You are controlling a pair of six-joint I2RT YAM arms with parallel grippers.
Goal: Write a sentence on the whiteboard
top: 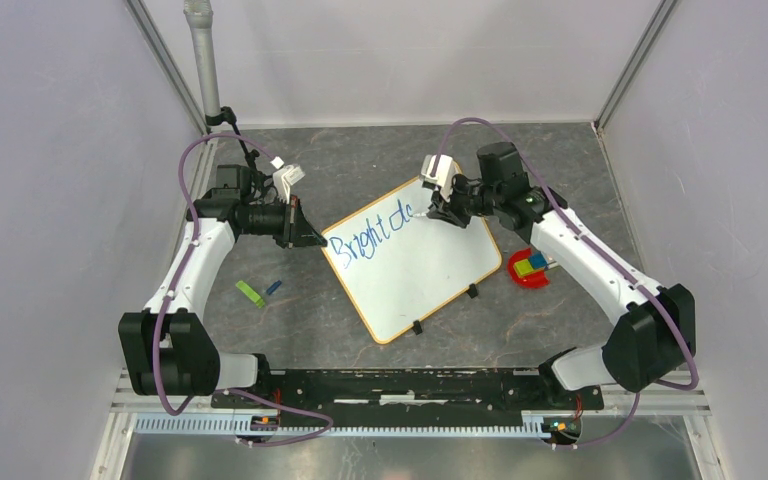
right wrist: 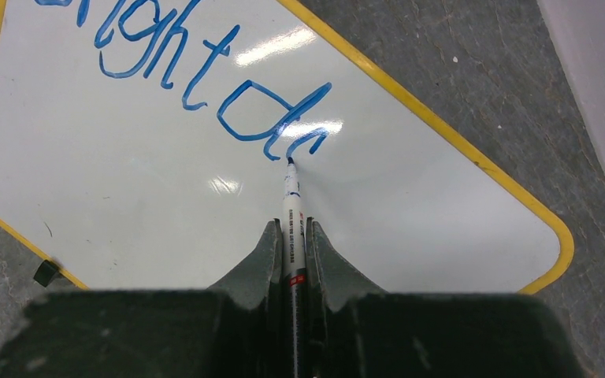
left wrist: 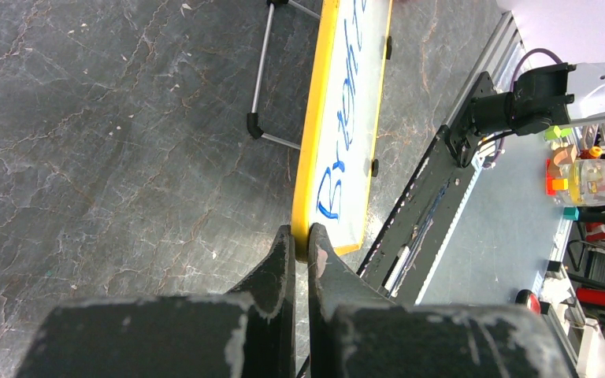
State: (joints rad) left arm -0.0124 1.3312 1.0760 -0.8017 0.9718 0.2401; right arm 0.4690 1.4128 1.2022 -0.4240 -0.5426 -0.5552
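The right gripper (right wrist: 293,230), clenched on the marker (right wrist: 291,206), touched its tip to the whiteboard (right wrist: 165,205) just after the unfinished sentence (right wrist: 205,75); the left gripper (left wrist: 300,236) pinched the board's corner.

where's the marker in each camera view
Top external: the marker is tiny, above centre, tip at the end of the blue lettering on the whiteboard.
Left wrist: not in it.
Right wrist: bottom centre, upright, clamped in the right gripper, tip at the last stroke.
Shared landmark: the blue lettering inside the board's yellow frame shows in all three.
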